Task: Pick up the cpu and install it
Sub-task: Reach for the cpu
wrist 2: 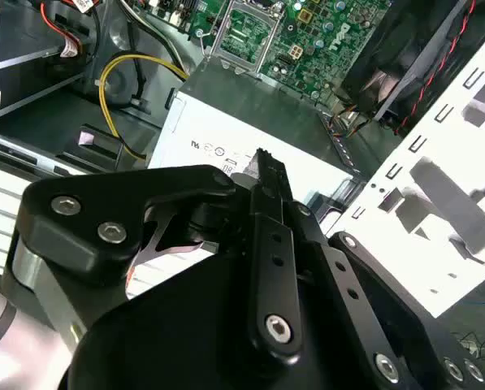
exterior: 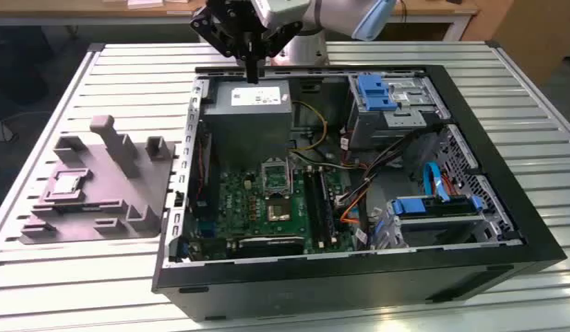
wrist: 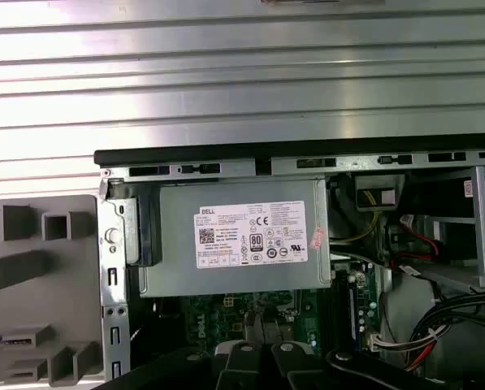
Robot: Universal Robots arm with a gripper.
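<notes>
My gripper (exterior: 255, 75) hangs above power supply (exterior: 247, 107), fingers together, empty. Cpu (exterior: 67, 184) sits in grey tray (exterior: 91, 229), well apart. Pickup, I judge, wants fingers squared to chip edges, level descent.

The computer case (exterior: 359, 290) is lit evenly from above in the exterior view; soft shadow is held within its walls. Beyond its rim, bright glare bands are seen on the bench (wrist: 242, 73) slats in the first wrist view. Inside it, the power supply (wrist 2: 218, 130) is washed white on top in the second wrist view.
</notes>
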